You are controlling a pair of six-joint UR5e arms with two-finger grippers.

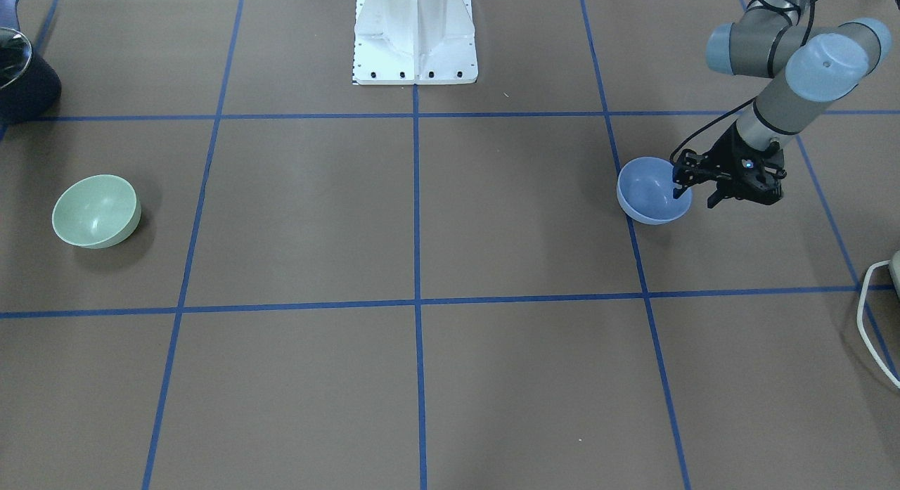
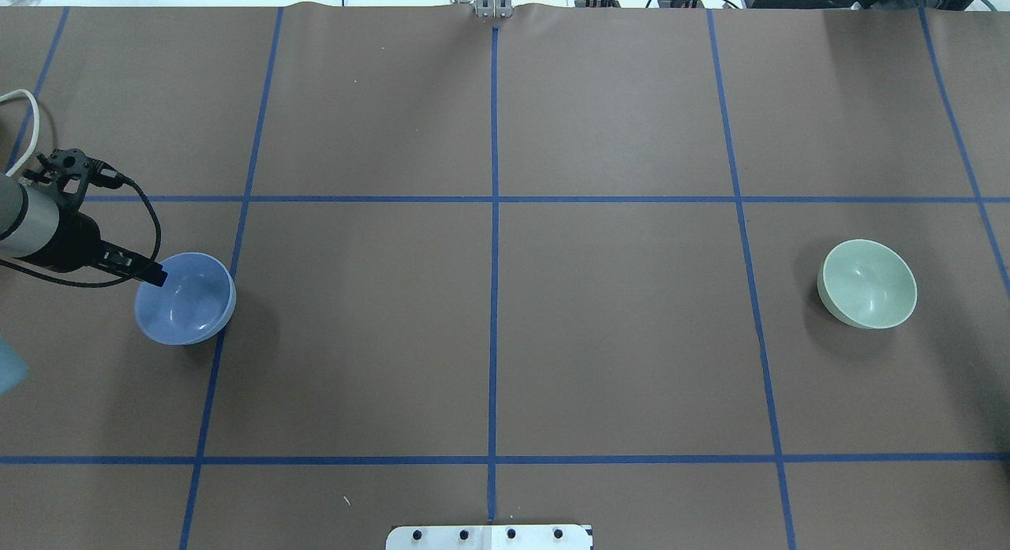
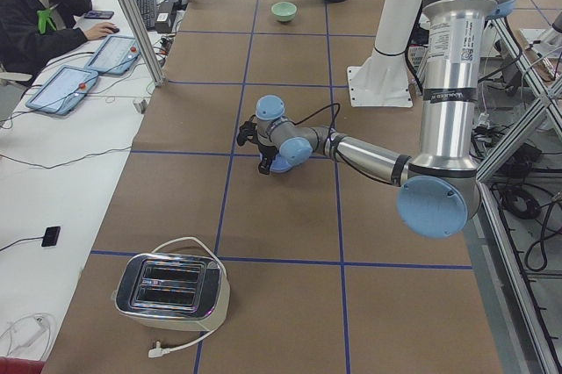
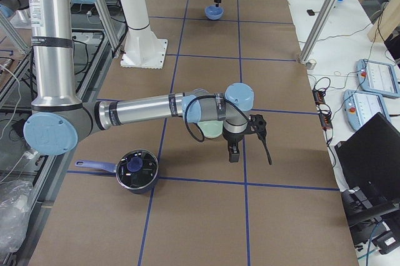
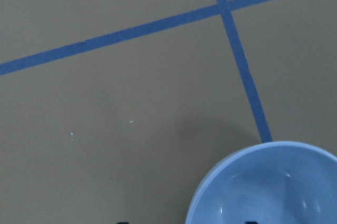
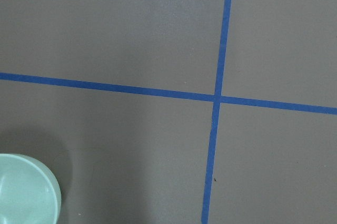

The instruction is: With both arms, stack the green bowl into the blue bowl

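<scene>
1 brown table (image 2: 615,337) w/ tape grid (image 2: 495,199), green bowl (image 2: 868,284), blue bowl (image 2: 189,301), toaster (image 3: 173,291)

You've got a silver toaster (image 3: 171,291) at the near end of the brown table (image 3: 290,216), white plug (image 3: 159,352) lying loose; far off, a dark saucepan (image 4: 136,170) sits at a blue tape line (image 4: 187,180).
</scene>
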